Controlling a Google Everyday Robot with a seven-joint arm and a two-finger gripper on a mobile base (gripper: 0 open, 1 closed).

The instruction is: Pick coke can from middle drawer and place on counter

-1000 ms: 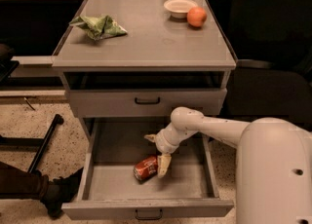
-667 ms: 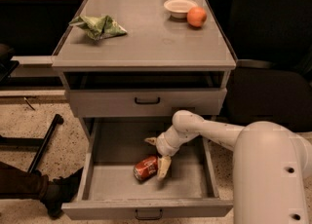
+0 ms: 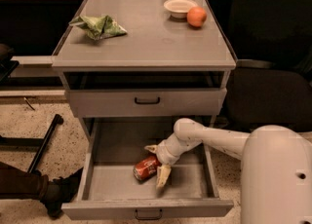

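The coke can (image 3: 146, 168) lies on its side on the floor of the open middle drawer (image 3: 119, 142), near the drawer's front. My gripper (image 3: 157, 163) reaches down into the drawer from the right, with the jaws spread. One finger (image 3: 163, 176) is in front of the can's right end and the other (image 3: 150, 148) is behind it, so the can's end sits between them. The jaws are not closed on the can. The counter (image 3: 146, 43) is the grey cabinet top above.
On the counter are a crumpled green bag (image 3: 99, 26) at the left, a white bowl (image 3: 179, 7) and an orange fruit (image 3: 196, 16) at the back right. The top drawer (image 3: 146, 102) is shut. A black chair (image 3: 273, 86) stands right; a dark shoe (image 3: 58, 194) is lower left.
The arm has sunk slightly lower into the drawer, bringing the fingers closer around the can's right end. The can has not moved.
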